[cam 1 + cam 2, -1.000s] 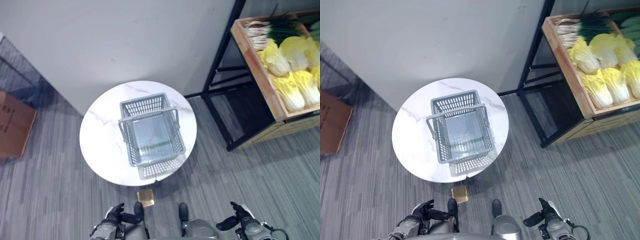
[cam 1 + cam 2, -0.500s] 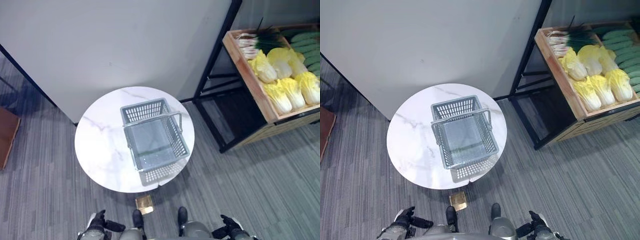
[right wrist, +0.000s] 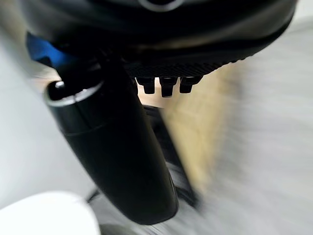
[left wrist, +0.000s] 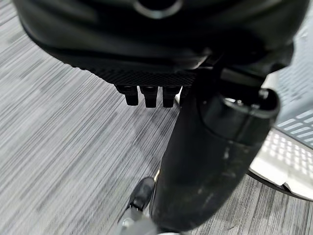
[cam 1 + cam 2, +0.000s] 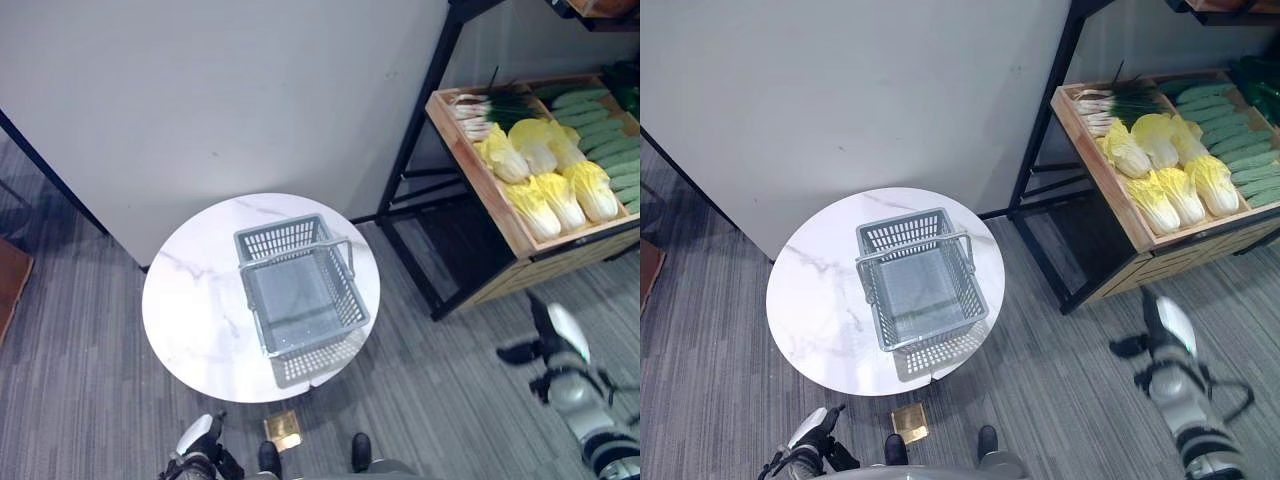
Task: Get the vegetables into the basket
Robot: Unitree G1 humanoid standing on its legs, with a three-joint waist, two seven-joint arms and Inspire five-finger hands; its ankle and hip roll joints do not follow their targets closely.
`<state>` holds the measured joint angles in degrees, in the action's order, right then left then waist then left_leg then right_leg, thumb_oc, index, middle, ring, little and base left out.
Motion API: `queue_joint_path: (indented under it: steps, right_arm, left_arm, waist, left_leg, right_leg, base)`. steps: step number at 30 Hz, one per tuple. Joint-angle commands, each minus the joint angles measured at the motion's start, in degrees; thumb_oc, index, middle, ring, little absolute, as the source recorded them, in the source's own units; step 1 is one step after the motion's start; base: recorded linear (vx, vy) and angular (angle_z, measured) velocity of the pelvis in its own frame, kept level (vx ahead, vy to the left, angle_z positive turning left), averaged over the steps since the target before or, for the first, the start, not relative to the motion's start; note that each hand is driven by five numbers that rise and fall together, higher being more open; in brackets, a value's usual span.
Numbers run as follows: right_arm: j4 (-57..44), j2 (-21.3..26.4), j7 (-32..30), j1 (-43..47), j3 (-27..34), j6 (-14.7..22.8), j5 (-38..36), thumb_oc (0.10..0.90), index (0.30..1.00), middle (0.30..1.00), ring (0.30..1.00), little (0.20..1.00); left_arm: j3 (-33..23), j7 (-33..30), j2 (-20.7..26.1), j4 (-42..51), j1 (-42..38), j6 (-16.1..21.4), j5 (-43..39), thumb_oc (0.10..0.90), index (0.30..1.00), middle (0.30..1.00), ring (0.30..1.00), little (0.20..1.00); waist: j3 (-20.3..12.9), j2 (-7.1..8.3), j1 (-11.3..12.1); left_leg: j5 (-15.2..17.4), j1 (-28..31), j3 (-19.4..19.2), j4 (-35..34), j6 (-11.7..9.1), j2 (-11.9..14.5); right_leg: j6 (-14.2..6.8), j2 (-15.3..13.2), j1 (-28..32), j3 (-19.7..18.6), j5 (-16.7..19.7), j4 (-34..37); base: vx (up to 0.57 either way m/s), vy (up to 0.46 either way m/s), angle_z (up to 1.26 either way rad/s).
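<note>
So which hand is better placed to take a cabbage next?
The right hand, probably: it is raised on the side of the crate with the cabbages. The left hand hangs low, on the near side of the table.

My right hand (image 5: pixel 553 340) is raised out to my right side on a bent arm, thumb jutting sideways, its fingers (image 3: pixel 166 85) relaxed and holding nothing. My left hand (image 5: pixel 808 437) hangs low by my left side, its fingers (image 4: pixel 149 95) likewise loose and empty.
</note>
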<state>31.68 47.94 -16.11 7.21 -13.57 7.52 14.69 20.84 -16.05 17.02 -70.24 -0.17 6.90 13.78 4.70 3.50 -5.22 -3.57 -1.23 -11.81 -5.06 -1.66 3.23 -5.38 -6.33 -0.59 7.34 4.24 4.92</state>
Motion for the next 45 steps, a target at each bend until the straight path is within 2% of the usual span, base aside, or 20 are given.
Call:
queue_joint_path:
  steps: [1, 4, 5, 8, 11, 13, 14, 15, 18, 22, 24, 27, 38, 39, 40, 41, 42, 45]
  right_arm:
    - [-4.31, 2.51, -1.94, 11.02, -1.65, 4.43, 6.89, 0.9, 1.0, 1.0, 1.0, 1.0]
    - [-11.98, 4.02, 2.09, 19.58, -9.31, 6.08, 7.4, 0.9, 1.0, 1.0, 1.0, 1.0]
    - [-11.49, 4.31, 2.32, 21.06, -10.61, 6.16, 7.28, 0.9, 1.0, 1.0, 1.0, 1.0]
    - [-14.63, 2.96, 4.38, 28.35, -16.78, 7.19, 5.64, 0.9, 1.0, 1.0, 1.0, 1.0]
    - [-13.09, 0.91, 5.01, 34.51, -21.72, 7.01, 4.78, 0.9, 1.0, 1.0, 1.0, 1.0]
    - [-12.88, 0.81, 4.94, 34.82, -21.98, 7.06, 4.77, 0.9, 1.0, 1.0, 1.0, 1.0]
    - [-11.49, -1.48, 5.74, 39.07, -25.27, 6.46, 4.19, 0.9, 1.0, 1.0, 1.0, 1.0]
    - [-9.39, -2.82, 5.62, 42.25, -27.27, 6.09, 3.65, 0.9, 1.0, 1.0, 1.0, 1.0]
    - [-8.2, -3.57, 5.58, 43.94, -28.04, 5.77, 3.33, 0.9, 1.0, 1.0, 1.0, 1.0]
    - [-1.68, -7.25, 5.58, 47.88, -29.4, 4.35, 0.95, 0.9, 1.0, 1.0, 1.0, 1.0]
    - [-1.59, -7.3, 5.55, 47.96, -29.45, 4.39, 0.94, 0.9, 1.0, 1.0, 1.0, 1.0]
    - [5.72, -9.62, 4.44, 51.11, -30.85, 3.43, 1.41, 0.9, 1.0, 1.0, 1.0, 1.0]
    - [15.93, -13.08, 2.45, 55.3, -31.8, 1.94, 2.58, 0.9, 1.0, 1.0, 1.0, 1.0]
    - [18.36, -13.97, 1.84, 55.74, -31.7, 1.74, 2.67, 0.839, 0.915, 0.915, 0.915, 0.915]
    - [19.24, -14.29, 1.83, 55.86, -31.64, 1.56, 2.71, 0.61, 0.594, 0.594, 0.594, 0.594]
    - [19.29, -14.32, 1.81, 55.89, -31.66, 1.58, 2.71, 0.475, 0.404, 0.404, 0.404, 0.404]
    - [20.98, -15.01, 1.59, 55.88, -31.69, 1.35, 2.81, 0.4, 0.3, 0.3, 0.3, 0.3]
    - [24.52, -16.19, 1.28, 56.31, -31.61, 1.04, 2.98, 0.4, 0.3, 0.3, 0.3, 0.3]
  left_arm:
    - [-1.04, 0.48, 1.72, -2.05, -2.37, 1.68, -1.1, 0.9, 1.0, 1.0, 1.0, 1.0]
    - [-1.41, 2.11, 1.58, -2.26, -2.31, 1.69, -3.59, 0.9, 1.0, 1.0, 1.0, 1.0]
    - [-1.57, 2.05, 1.65, -2.22, -2.35, 1.65, -3.69, 0.9, 1.0, 1.0, 1.0, 1.0]
    - [-0.89, 2.52, 1.88, -2.34, -2.51, 1.53, -5.16, 0.9, 1.0, 1.0, 1.0, 1.0]
    - [-0.51, 2.43, 1.49, -2.39, -2.66, 1.4, -6.24, 0.9, 1.0, 1.0, 1.0, 1.0]
    - [-0.65, 2.43, 1.44, -2.4, -2.68, 1.4, -6.24, 0.9, 1.0, 1.0, 1.0, 1.0]
    - [0.09, 2.41, 1.38, -2.35, -2.66, 1.5, -7.83, 0.9, 1.0, 1.0, 1.0, 1.0]
    - [-0.35, 2.26, 1.38, -2.09, -2.91, 1.73, -9.02, 0.9, 1.0, 1.0, 1.0, 1.0]
    - [-0.24, 2.28, 1.42, -1.98, -3.19, 1.87, -9.71, 0.9, 1.0, 1.0, 1.0, 1.0]
    - [0.1, 2.05, 1.74, -1.26, -3.94, 2.12, -11.79, 0.9, 1.0, 1.0, 1.0, 1.0]
    - [0.07, 2.05, 1.74, -1.26, -3.95, 2.12, -11.8, 0.9, 1.0, 1.0, 1.0, 1.0]
    - [0.98, 2.08, 1.76, -1.08, -4.42, 2.4, -12.62, 0.9, 1.0, 1.0, 1.0, 1.0]
    - [2.87, 1.68, 2.06, -0.93, -6.12, 2.87, -13.46, 0.9, 1.0, 1.0, 1.0, 1.0]
    - [3.12, 1.46, 1.98, -1.04, -6.35, 2.86, -13.55, 0.9, 1.0, 1.0, 1.0, 1.0]
    - [3.18, 1.27, 1.93, -1.21, -6.43, 2.84, -13.52, 0.9, 1.0, 1.0, 1.0, 1.0]
    - [3.16, 1.27, 1.93, -1.22, -6.43, 2.85, -13.51, 0.9, 1.0, 1.0, 1.0, 1.0]
    - [3.41, 1.15, 1.77, -1.25, -6.51, 2.82, -13.56, 0.9, 1.0, 1.0, 1.0, 1.0]
    - [4.3, 1.17, 1.55, -1.12, -6.76, 2.99, -13.49, 0.9, 1.0, 1.0, 1.0, 1.0]
  waist:
    - [1.14, 2.44, 2.63]
    - [1.28, 2.66, 4.35]
    - [1.24, 2.68, 4.39]
    - [1.58, 2.72, 5.79]
    - [2.2, 2.72, 6.49]
    - [2.24, 2.67, 6.34]
    - [2.74, 2.84, 7.53]
    - [3.36, 2.69, 7.69]
    - [3.74, 2.68, 7.89]
    - [4.94, 2.64, 9.18]
    - [4.94, 2.64, 9.14]
    - [5.64, 2.39, 10.16]
    - [7.48, 1.81, 11.54]
    - [7.9, 1.71, 11.8]
    - [7.92, 1.63, 11.88]
    - [7.89, 1.63, 11.86]
    - [7.97, 1.59, 12.1]
    - [8.04, 1.43, 12.33]
  left_leg:
    - [1.33, 1.25, -0.19, 0.06, -2.59, 2.49]
    - [1.21, 1.12, 0.6, 0.06, -2.8, 2.73]
    - [0.95, 0.77, 0.79, 0.06, -2.82, 2.71]
    - [0.5, 0.05, 1.47, 0.06, -3.04, 2.88]
    - [0.16, -0.55, 2.04, 0.06, -3.19, 3.07]
    - [0.15, -0.55, 2.06, 0.06, -3.19, 3.07]
    - [-0.24, -1.08, 2.46, 0.06, -3.34, 3.24]
    - [-0.56, -1.67, 2.92, 0.06, -3.45, 3.32]
    - [-0.78, -2.05, 3.21, 0.06, -3.5, 3.35]
    - [-1.61, -3.58, 4.32, 0.06, -3.75, 3.73]
    - [-1.61, -3.6, 4.34, 0.06, -3.75, 3.73]
    - [-2.12, -4.6, 4.78, 0.13, -3.94, 4.05]
    - [-3.09, -7.17, 6.09, 0.37, -4.15, 4.26]
    - [-3.23, -7.61, 6.21, 0.37, -4.2, 4.29]
    - [-3.31, -7.7, 6.3, 0.32, -4.23, 4.31]
    - [-3.32, -7.73, 6.31, 0.32, -4.24, 4.32]
    - [-3.38, -7.84, 6.43, 0.32, -4.26, 4.35]
    - [-3.44, -8.13, 6.54, 0.27, -4.3, 4.28]
  right_leg:
    - [-6.87, -6.34, -1.53, 0.33, 4.27, -1.19]
    - [-6.78, -6.37, -0.77, 1.4, 4.0, -0.94]
    - [-6.73, -6.38, -0.96, 1.59, 4.08, -0.96]
    - [-6.52, -6.36, -1.08, 2.17, 3.83, -1.08]
    - [-6.34, -6.26, -1.08, 2.82, 3.63, -1.12]
    - [-6.33, -6.25, -1.06, 2.84, 3.62, -1.12]
    - [-6.18, -6.15, -1.19, 3.25, 3.54, -1.18]
    - [-6.04, -6.01, -1.45, 3.57, 3.43, -1.3]
    - [-5.94, -5.99, -1.65, 3.74, 3.42, -1.41]
    - [-5.57, -5.61, -2.43, 4.31, 3.1, -1.53]
    - [-5.56, -5.6, -2.45, 4.32, 3.1, -1.53]
    - [-5.29, -5.27, -3.15, 4.46, 3.09, -1.48]
    - [-5.02, -4.74, -4.9, 4.73, 3.32, -1.15]
    - [-4.96, -4.57, -5.38, 4.75, 3.48, -1.07]
    - [-4.94, -4.48, -5.52, 4.8, 3.51, -1.01]
    - [-4.94, -4.48, -5.55, 4.8, 3.51, -1.01]
    - [-4.89, -4.44, -5.54, 4.82, 3.48, -0.96]
    - [-4.86, -4.36, -5.86, 4.84, 3.43, -0.91]
  base:
    - [-0.01, -0.015, 0.06]
    - [0.0, -0.02, 0.06]
    - [0.0, -0.02, 0.08]
    - [-0.02, -0.018, 0.21]
    - [-0.02, -0.019, 0.17]
    - [-0.01, -0.009, 0.23]
    - [-0.03, -0.028, 0.14]
    - [-0.03, -0.028, 0.03]
    - [-0.03, -0.017, 0.09]
    - [-0.03, -0.035, 0.14]
    - [-0.01, -0.012, 0.06]
    - [-0.01, -0.008, 0.01]
    - [-0.01, -0.007, 0.01]
    - [0.0, 0.0, 0.0]
    - [0.0, 0.0, 0.0]
    - [0.0, 0.0, 0.0]
    - [0.01, -0.009, 0.03]
    - [0.0, 0.0, 0.0]
